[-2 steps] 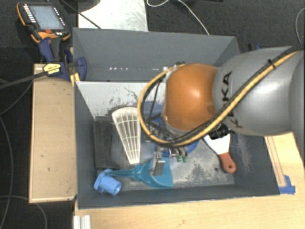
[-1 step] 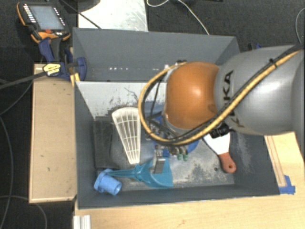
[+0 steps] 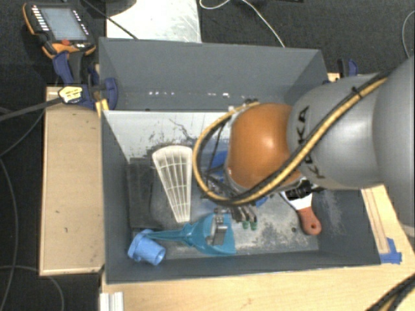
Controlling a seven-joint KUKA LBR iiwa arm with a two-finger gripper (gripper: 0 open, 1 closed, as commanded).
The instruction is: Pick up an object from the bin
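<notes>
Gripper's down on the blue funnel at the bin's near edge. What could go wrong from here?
1. The gripper sits over the wide, sloped mouth of the blue funnel; a grip there may slip.
2. The cream ribbed fan lies close beside the funnel, so a lift might drag it along.
3. The orange wrist cover hides much of the contact, so a miss would be hard to spot.

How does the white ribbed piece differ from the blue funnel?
The white ribbed piece is slotted and runs up and down the view, narrow end nearest. The blue funnel is smooth and lies sideways, spout to the left. The white ribbed piece lies clear of the gripper, while the funnel's wide end is under it. Both taper.
</notes>
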